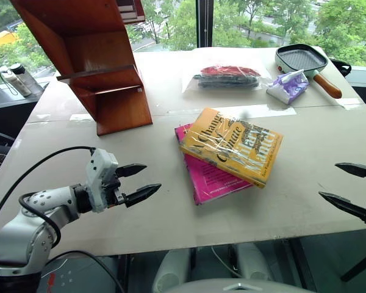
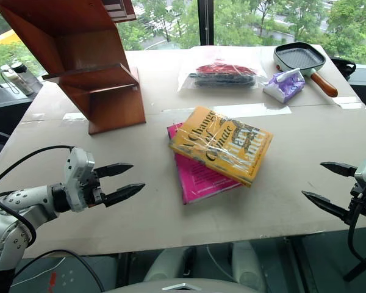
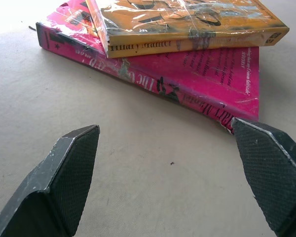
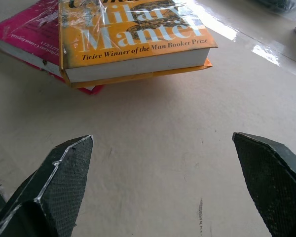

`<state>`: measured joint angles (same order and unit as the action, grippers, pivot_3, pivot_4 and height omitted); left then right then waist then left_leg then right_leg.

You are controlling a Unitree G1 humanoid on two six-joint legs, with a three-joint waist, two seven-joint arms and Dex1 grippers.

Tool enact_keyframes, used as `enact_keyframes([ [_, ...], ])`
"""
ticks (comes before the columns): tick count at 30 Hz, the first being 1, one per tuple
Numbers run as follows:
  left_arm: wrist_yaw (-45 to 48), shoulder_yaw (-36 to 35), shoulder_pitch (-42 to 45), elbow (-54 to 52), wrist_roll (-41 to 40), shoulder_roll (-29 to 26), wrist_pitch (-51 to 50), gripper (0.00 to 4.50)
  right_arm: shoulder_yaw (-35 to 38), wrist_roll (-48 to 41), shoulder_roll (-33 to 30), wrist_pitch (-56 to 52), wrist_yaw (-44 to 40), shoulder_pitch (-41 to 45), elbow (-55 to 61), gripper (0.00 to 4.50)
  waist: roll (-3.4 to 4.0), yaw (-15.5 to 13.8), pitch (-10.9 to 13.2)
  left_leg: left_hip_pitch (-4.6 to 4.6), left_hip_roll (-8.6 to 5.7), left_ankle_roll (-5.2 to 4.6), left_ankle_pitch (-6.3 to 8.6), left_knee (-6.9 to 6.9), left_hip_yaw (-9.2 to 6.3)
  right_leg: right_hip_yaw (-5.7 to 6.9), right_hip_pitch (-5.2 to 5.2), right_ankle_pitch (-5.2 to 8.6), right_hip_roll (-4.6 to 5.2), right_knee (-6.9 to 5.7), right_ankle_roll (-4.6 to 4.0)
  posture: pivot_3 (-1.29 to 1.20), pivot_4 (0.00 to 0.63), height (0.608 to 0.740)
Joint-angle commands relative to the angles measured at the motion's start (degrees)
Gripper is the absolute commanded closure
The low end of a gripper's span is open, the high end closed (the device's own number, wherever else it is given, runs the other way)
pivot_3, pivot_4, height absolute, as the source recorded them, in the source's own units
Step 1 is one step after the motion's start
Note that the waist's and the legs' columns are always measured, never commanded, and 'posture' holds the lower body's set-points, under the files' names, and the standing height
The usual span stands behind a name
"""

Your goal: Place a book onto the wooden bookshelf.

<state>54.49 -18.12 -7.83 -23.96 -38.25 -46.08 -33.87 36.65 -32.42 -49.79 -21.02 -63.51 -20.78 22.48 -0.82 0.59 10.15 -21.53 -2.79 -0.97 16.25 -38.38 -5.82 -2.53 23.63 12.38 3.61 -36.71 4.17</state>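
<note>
The book [image 1: 232, 145] is lying flat in the middle of the table [image 1: 171, 207], skewed on top of a pink book [image 1: 208, 177] and overhanging it on the far side. The shelf [image 1: 91, 67] is standing well apart at the table's far left corner. Both grippers are hovering at the near edge with jaws spread wide, holding nothing: the left gripper [image 1: 139, 182] is pointing in from one side, the right gripper [image 1: 348, 188] from the other. I am thinking the glossy wrap is the main worry, since the fingers could skid on it. A low pinch could also be catching the pink book along with it, or shoving both across the table.
</note>
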Motion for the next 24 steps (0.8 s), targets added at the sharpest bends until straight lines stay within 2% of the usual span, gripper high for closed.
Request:
enact_keyframes([
  [1, -0.4, -1.7, 1.5, -0.7, -1.7, -0.4, -0.5, 0.08, 0.5, -1.3, 0.1, 0.0, 1.4, 2.2, 1.5, 0.00, 0.00, 0.0, 0.0, 0.00, 0.00, 0.00, 0.00, 0.00, 0.00, 0.00, 0.00, 0.00, 0.00, 0.00, 0.00, 0.00, 0.150, 0.740],
  [6, -1.5, -2.4, 5.2, -3.4, -6.3, 0.0, -3.0, 0.08, -2.6, -7.2, -0.2, -8.5, 10.1, 11.1, 7.5, 0.00, 0.03, 0.2, 0.0, 0.02, 0.02, 0.01, -0.01, -0.03, 0.01, 0.00, 0.00, 0.00, 0.00, -0.03, -0.01, 0.00, 0.150, 0.740],
  [9, -1.4, -2.8, 6.4, -5.3, -9.2, 0.3, -3.5, 0.08, -4.1, -9.1, -3.7, -15.3, 14.9, 15.3, 12.0, 0.00, 0.03, 0.0, 0.0, -0.02, 0.03, 0.02, -0.01, -0.01, -0.04, 0.08, 0.02, -0.02, 0.00, -0.02, 0.02, 0.00, 0.150, 0.740],
  [12, -0.4, -1.9, 6.2, -7.8, -8.5, 0.4, -1.2, 0.08, -11.9, -11.0, -8.2, -24.3, 20.1, 26.3, 10.5, 0.00, 0.06, 0.4, 0.1, -0.12, -0.02, 0.02, -0.01, -0.01, -0.02, 0.07, 0.12, -0.03, 0.07, 0.00, 0.03, 0.00, 0.150, 0.740],
  [15, 8.6, -2.7, 4.2, -8.8, -3.4, 5.1, 16.1, 0.00, -25.1, -4.2, -9.6, -28.4, 24.0, 39.4, 6.3, 0.88, 0.05, 0.5, 0.1, -0.07, 0.05, 0.04, -0.01, 0.03, 0.28, 0.00, 0.18, 0.03, 0.12, 0.10, -0.14, 0.00, 0.150, 0.740],
  [18, 8.9, -3.8, 1.8, -8.7, -10.0, 2.3, 7.8, 0.00, -37.0, 3.0, -7.6, -30.5, 25.4, 52.0, -0.4, 2.25, 0.02, 0.1, 0.0, -0.18, 0.09, 0.24, -0.13, 0.06, 0.35, 0.24, 0.28, 0.07, 0.24, 0.12, -0.23, 0.00, 0.150, 0.740],
  [22, 8.6, -3.8, -0.3, -9.3, -9.2, 1.5, 8.1, 0.00, -51.5, 17.0, -6.5, -24.1, 22.6, 63.5, -10.7, 4.13, 0.10, 0.0, 0.1, -0.39, 0.01, 0.05, -0.03, 0.06, 0.21, 0.26, 0.49, -0.03, 0.21, 0.12, -0.04, 0.00, 0.150, 0.740],
  [23, 7.7, -4.0, -0.9, -9.4, -8.8, 1.4, 7.8, 0.00, -53.7, 19.5, -6.0, -22.2, 21.8, 65.2, -13.7, 4.48, 0.10, 0.0, 0.1, -0.40, 0.00, 0.07, -0.04, 0.06, 0.21, 0.26, 0.49, -0.04, 0.22, 0.15, -0.02, 0.00, 0.150, 0.740],
  [24, 6.7, -4.0, -1.6, -9.4, -7.9, 1.4, 7.6, 0.00, -55.4, 21.4, -5.6, -20.4, 20.7, 66.5, -16.6, 4.48, 0.10, 0.0, 0.1, -0.44, -0.02, 0.11, -0.05, 0.06, 0.19, 0.29, 0.49, -0.05, 0.24, 0.20, -0.01, 0.00, 0.150, 0.740],
])
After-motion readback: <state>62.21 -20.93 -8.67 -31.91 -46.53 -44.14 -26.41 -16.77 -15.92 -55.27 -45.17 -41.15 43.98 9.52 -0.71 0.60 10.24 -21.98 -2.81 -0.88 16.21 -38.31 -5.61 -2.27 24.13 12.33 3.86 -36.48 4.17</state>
